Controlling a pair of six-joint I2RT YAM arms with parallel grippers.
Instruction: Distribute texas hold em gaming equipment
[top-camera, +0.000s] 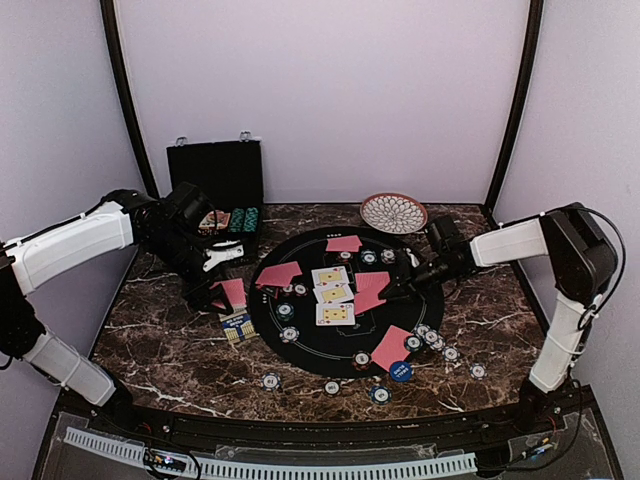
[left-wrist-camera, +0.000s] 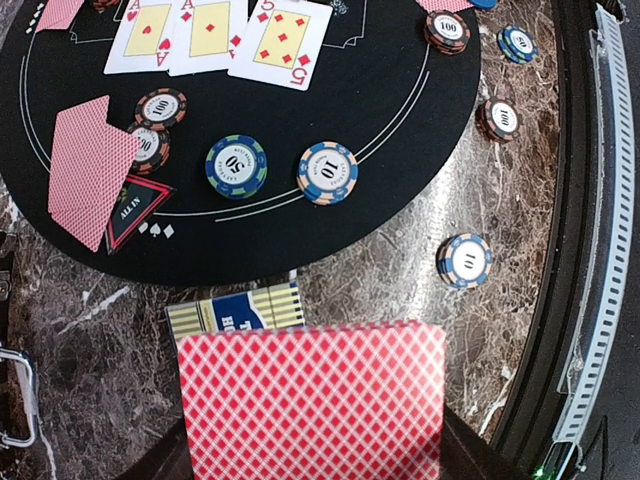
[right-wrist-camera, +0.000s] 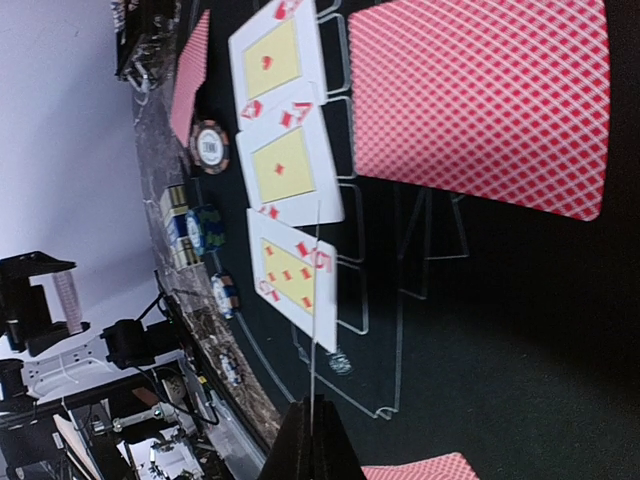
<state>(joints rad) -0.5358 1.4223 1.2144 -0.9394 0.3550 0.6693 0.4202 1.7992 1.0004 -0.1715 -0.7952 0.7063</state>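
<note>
Three face-up cards (top-camera: 333, 295) lie in a row on the round black mat (top-camera: 330, 350), with red-backed cards (top-camera: 278, 273) and striped chips (top-camera: 287, 312) around them. My left gripper (top-camera: 212, 290) is shut on red-backed cards (left-wrist-camera: 310, 400) and holds them over the marble just left of the mat. My right gripper (top-camera: 405, 280) is shut on a single card seen edge-on (right-wrist-camera: 316, 300), tilted steeply above the mat's right side. A red-triangle marker (left-wrist-camera: 135, 212) lies by a face-down card (left-wrist-camera: 88, 170). A blue button (top-camera: 401, 372) sits at the mat's near right edge.
A blue and yellow card box (left-wrist-camera: 235, 312) lies beside the mat under my left gripper. The open black case (top-camera: 215, 185) stands at the back left. The patterned plate (top-camera: 393, 212) is at the back. Loose chips (top-camera: 450, 353) dot the marble near the right and front.
</note>
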